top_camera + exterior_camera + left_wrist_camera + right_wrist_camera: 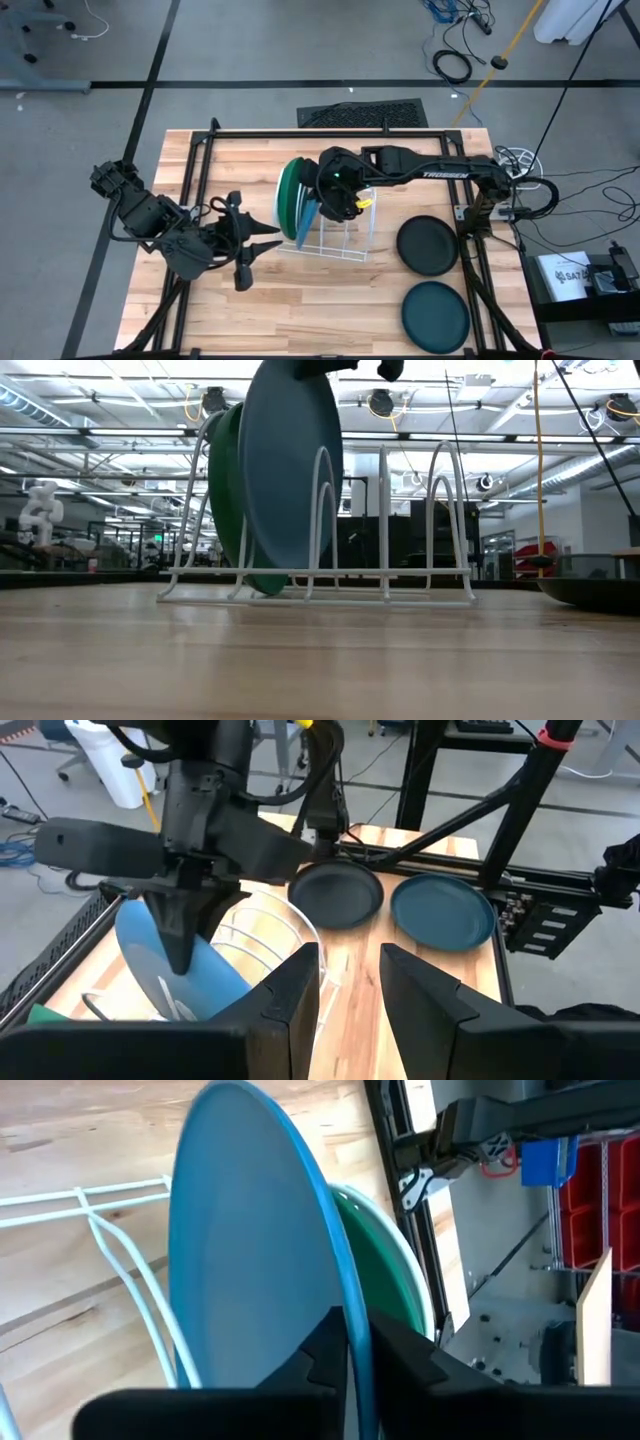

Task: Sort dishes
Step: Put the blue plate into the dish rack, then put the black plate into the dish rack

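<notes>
Right gripper (337, 196): over the white wire rack (345, 232) at table centre; the right wrist view shows its two dark fingers (330, 1342) narrow, pinching the rim of the light blue plate (255, 1250). The high view shows only the arm's bulk above the plates, not the pinch.
Light blue plate: standing on edge in the rack, just beside the green plate (290, 196). The low view shows it upright between the wire loops with its top edge under the dark gripper; whether its bottom edge rests on the rack base, cannot tell.
Green plate: upright in the rack slot next to the blue one, on the side toward the left arm. The low view shows its lower edge down at the rack base; the right wrist view shows only a crescent of it behind the blue plate.
Black plate (427, 244): flat on the table, toward the right arm's side of the rack, apart from it.
Dark teal plate (435, 315): flat on the table, near the black plate, closer to the table's front edge. The left wrist view shows the two side by side, not touching.
Left gripper (252, 240): high over the table beside the rack, fingers (285, 1005) parted, holding nothing.
Table (330, 300): pale wood planks.
</notes>
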You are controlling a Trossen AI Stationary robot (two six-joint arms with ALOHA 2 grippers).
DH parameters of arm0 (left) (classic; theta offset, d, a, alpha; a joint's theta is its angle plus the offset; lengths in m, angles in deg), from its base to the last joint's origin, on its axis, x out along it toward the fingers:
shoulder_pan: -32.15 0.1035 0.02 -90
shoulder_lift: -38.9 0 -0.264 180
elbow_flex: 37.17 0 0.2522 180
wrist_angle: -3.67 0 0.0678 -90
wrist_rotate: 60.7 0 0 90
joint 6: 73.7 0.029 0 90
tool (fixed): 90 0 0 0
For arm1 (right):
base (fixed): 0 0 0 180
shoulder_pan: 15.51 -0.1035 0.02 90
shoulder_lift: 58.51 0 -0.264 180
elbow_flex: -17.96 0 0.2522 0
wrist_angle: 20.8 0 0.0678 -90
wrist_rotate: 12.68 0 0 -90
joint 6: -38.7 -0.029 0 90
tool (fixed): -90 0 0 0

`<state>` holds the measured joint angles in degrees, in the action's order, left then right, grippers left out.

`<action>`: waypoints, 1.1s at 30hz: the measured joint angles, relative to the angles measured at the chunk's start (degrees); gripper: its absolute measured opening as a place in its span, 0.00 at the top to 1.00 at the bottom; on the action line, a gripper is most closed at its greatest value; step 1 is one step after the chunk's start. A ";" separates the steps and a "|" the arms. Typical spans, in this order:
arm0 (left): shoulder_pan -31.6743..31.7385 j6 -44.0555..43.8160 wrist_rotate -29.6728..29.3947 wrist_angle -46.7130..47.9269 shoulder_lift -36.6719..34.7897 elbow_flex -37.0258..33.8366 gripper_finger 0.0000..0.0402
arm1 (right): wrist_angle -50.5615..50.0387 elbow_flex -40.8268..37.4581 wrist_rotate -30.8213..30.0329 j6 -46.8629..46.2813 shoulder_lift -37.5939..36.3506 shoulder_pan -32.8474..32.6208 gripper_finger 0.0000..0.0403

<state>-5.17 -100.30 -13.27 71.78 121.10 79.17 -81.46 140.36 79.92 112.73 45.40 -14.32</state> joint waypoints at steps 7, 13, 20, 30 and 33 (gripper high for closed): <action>0.00 0.04 0.00 -0.49 0.00 0.00 0.70 | 0.47 0.02 0.21 -1.14 0.25 -0.02 0.82; -0.10 0.06 0.00 -1.39 0.00 0.00 0.70 | 0.49 0.02 -2.14 -1.46 0.25 -0.07 0.66; -0.26 0.37 0.02 -1.36 0.00 0.00 0.70 | 0.47 0.02 -10.85 -2.44 -0.26 -2.36 0.52; -0.24 0.63 -3.47 -1.13 0.11 0.00 0.71 | -2.42 0.04 -18.79 -14.76 -8.26 -7.93 0.56; -0.24 0.80 -4.59 -1.52 0.20 -0.72 0.71 | -5.32 0.06 -20.16 -23.39 -12.42 -8.95 0.60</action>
<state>-5.41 -99.50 -17.85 70.26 121.29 78.46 -86.79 140.42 59.76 89.34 32.98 -23.28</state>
